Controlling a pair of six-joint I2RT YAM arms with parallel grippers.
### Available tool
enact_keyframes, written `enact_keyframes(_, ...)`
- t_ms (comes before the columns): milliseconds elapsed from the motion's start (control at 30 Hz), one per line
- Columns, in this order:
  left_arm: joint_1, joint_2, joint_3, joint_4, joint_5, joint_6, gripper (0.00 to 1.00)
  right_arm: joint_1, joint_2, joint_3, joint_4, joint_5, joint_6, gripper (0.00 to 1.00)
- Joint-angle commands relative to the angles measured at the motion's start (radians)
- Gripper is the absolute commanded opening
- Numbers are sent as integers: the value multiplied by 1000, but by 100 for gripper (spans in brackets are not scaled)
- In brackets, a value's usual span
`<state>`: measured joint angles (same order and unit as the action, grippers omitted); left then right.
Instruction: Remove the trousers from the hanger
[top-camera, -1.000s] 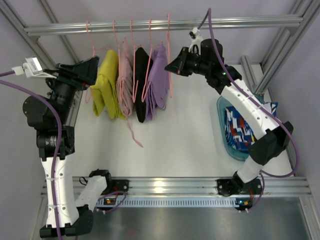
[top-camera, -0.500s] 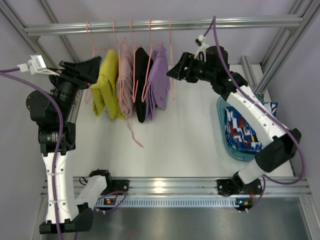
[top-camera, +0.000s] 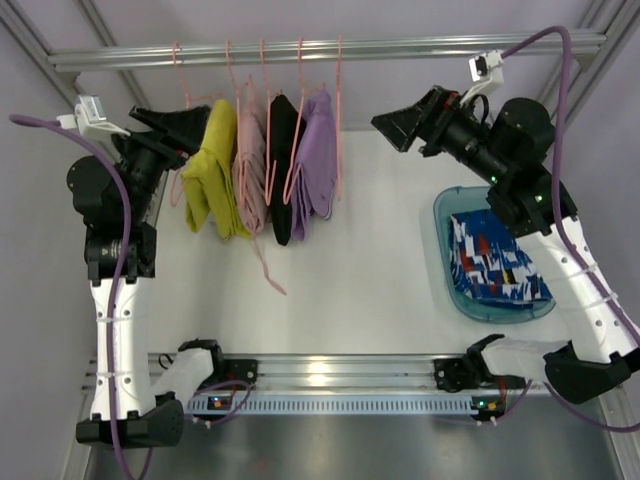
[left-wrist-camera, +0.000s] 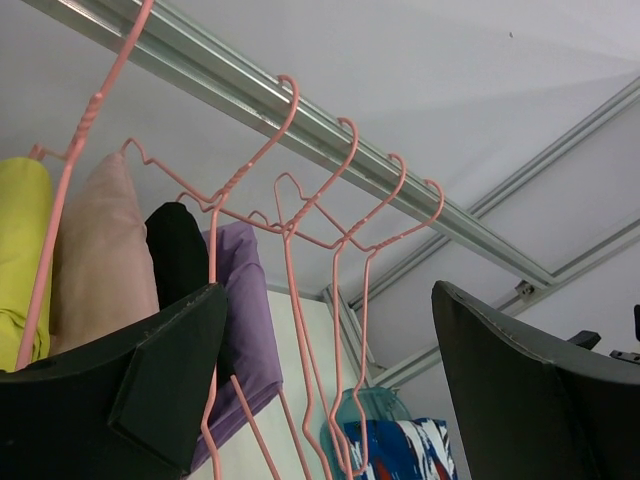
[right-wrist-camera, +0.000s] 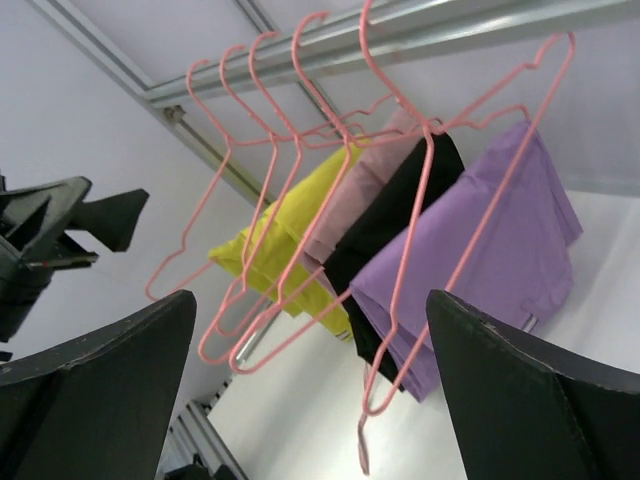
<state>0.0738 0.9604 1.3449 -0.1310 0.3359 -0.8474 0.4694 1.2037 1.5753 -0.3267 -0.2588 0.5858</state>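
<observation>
Trousers (top-camera: 283, 175) hung in four folded pairs on pink wire hangers (top-camera: 300, 70) from the rail (top-camera: 450, 45) at the far side of the tabletop (top-camera: 360, 260). In the top view the order from left to right was: yellow pair (top-camera: 210, 175), pink pair (top-camera: 250, 165), black pair (top-camera: 283, 200), purple pair (top-camera: 318, 165). One bare hanger (top-camera: 339, 120) hung just right of the purple pair.

Left arm: the lower link stood nearly upright from its base at the near left corner. The elbow was raised high and the wrist was turned right, toward the rail. The left tool (top-camera: 190, 132) sat just beside the yellow pair. Its jaws stood wide apart and held nothing. In the left wrist view the hanger wires ran up between the two fingers (left-wrist-camera: 110, 400) without touching either.

Right arm: the lower link leaned out to the right from its base. The elbow was to the near right of the teal tub (top-camera: 445, 215), which held a patterned cloth (top-camera: 490, 260). The forearm reached left, level with the rail. The right tool (top-camera: 392, 128) pointed at the hangers but was well apart from the bare hanger and the purple pair. Its jaws were fully spread and empty. The right wrist view showed all four pairs, with the purple pair reaching right past the right finger's tip.
</observation>
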Motion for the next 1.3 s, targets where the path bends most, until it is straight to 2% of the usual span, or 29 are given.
enact_keyframes(0,6,-8,7,51,-1,-15,89,30,68,77,83,-25,45,99)
enact_keyframes(267,12,-22,23,50,-31,31,89,156,279,198,133,-34,160,97)
enact_keyframes(433,24,-15,36,51,-29,31,89,216,365,203,184,29,272,85)
enact_keyframes(500,24,-9,37,53,-26,31,89,238,394,209,218,38,284,81)
enact_keyframes(600,27,-8,34,51,-24,30,88,255,431,230,245,50,293,69)
enact_keyframes(733,27,-11,20,51,-26,25,88,261,479,264,219,95,312,59)
enact_keyframes(967,27,-5,11,51,-18,11,88,259,560,281,270,102,358,56)
enact_keyframes(1067,27,-5,11,51,-18,16,88,250,588,282,314,84,385,48)
enact_keyframes(1167,27,-2,8,51,-18,19,88,242,600,279,360,69,404,31)
enact_keyframes(1200,27,1,5,51,-17,19,88,241,600,278,373,64,411,20)
enact_keyframes(1267,27,3,2,51,-8,18,88,238,599,278,393,52,427,11)
